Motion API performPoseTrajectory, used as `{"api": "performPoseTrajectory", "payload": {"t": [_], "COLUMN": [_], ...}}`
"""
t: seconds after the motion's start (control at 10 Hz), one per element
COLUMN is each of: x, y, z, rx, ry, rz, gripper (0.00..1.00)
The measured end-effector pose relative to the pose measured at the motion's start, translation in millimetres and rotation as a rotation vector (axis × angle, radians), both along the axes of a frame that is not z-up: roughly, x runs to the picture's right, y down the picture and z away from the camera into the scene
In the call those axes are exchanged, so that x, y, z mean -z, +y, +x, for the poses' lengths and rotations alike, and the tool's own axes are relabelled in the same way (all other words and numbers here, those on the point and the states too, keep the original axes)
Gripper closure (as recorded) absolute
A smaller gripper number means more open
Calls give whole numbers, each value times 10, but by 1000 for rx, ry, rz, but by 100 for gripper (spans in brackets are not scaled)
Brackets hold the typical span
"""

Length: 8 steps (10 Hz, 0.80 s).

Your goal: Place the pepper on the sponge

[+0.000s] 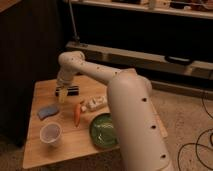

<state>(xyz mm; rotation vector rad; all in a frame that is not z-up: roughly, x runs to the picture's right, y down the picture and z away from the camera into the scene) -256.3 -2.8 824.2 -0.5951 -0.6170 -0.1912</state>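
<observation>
The orange-red pepper (77,114) lies on the wooden table (75,145), its tip pointing toward the front. The blue-grey sponge (47,111) lies flat to the pepper's left, apart from it. My gripper (62,93) hangs from the white arm over the table's back left, just behind the sponge and left of the pepper, right next to a small black block (72,90). Nothing shows in its grasp.
A clear cup (51,133) stands near the front left. A green plate (104,131) sits at the front right, partly behind my arm. A white tube-like bottle (95,104) lies right of the pepper. Dark shelving stands behind the table.
</observation>
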Motion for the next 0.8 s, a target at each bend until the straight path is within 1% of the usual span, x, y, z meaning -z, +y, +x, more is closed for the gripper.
{"api": "performPoseTrajectory", "payload": {"t": [0.1,0.2,0.3,0.6,0.7,0.8], "x": [224,387,467,499,519,531], "y": [-119,-199,-218,-219,-239,-219], "z": [168,296,334,318,302,277], "rx": [26,43,56,65,84,113], "ry": [-39,-62,-76,-85,-99,-124], "rz": [44,73,87,92,107,124], "gripper": [20,20,20,20,20,20]}}
